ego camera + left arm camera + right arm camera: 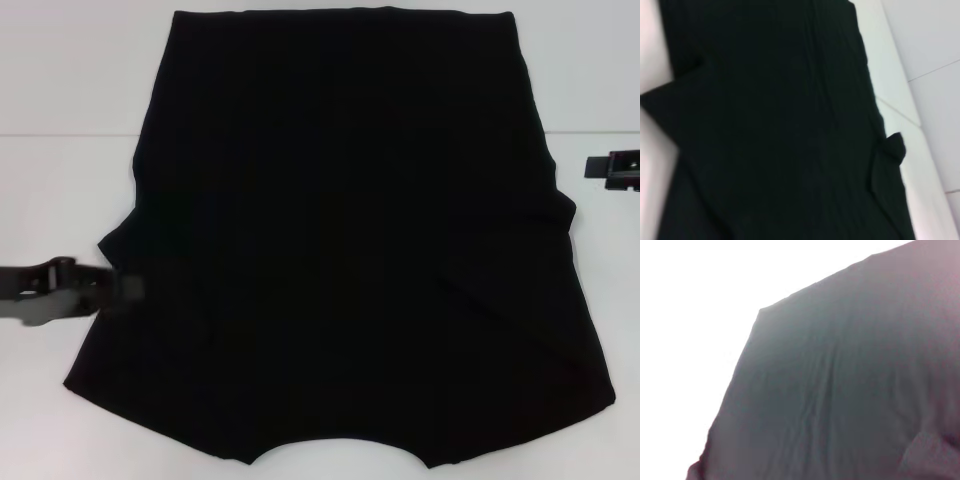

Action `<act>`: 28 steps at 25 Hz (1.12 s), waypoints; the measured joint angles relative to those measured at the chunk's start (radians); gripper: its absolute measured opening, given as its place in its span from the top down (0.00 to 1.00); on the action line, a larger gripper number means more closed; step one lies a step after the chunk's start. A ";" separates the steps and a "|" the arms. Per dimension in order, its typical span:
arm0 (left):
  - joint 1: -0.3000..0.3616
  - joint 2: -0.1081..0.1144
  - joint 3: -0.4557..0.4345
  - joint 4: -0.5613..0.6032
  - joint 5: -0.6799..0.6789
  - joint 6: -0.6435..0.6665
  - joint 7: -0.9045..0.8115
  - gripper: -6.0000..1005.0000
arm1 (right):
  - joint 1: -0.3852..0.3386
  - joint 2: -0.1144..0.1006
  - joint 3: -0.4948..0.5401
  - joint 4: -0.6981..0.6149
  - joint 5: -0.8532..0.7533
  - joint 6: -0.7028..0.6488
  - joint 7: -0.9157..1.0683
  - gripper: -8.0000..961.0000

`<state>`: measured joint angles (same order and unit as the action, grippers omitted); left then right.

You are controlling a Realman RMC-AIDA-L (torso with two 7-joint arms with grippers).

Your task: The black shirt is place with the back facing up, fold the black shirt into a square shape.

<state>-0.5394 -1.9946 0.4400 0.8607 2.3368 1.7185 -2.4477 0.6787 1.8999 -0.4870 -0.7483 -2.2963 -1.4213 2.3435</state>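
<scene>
The black shirt [340, 240] lies flat on the white table, plain side up, and fills most of the head view. Its sides look folded inward, and a curved edge shows at the near side. My left gripper [125, 287] reaches in from the left above the table, its tip at the shirt's left edge. My right gripper [605, 168] sits at the far right, a short gap away from the shirt's right edge. Dark cloth also fills the left wrist view, where the shirt [780, 130] shows a small folded corner, and the right wrist view shows the shirt [850, 390] with soft creases.
The white table [70, 100] shows on both sides of the shirt and beyond its far edge. A thin seam line runs across the tabletop behind the left side.
</scene>
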 joint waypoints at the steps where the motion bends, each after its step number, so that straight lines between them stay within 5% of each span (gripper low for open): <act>1: 0.009 0.005 -0.009 0.029 0.016 0.027 -0.002 0.66 | -0.004 -0.016 -0.001 0.016 0.012 -0.019 0.029 0.47; 7: 0.028 0.013 -0.065 0.123 0.193 0.113 -0.011 0.66 | 0.014 -0.071 -0.022 0.072 0.007 -0.081 0.104 0.47; 28: 0.047 -0.008 -0.045 0.029 0.256 -0.090 -0.038 0.64 | 0.038 -0.073 -0.055 0.076 0.007 -0.077 0.123 0.47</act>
<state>-0.4925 -2.0027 0.3953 0.8895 2.5932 1.6280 -2.4853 0.7168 1.8270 -0.5422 -0.6718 -2.2896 -1.4984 2.4663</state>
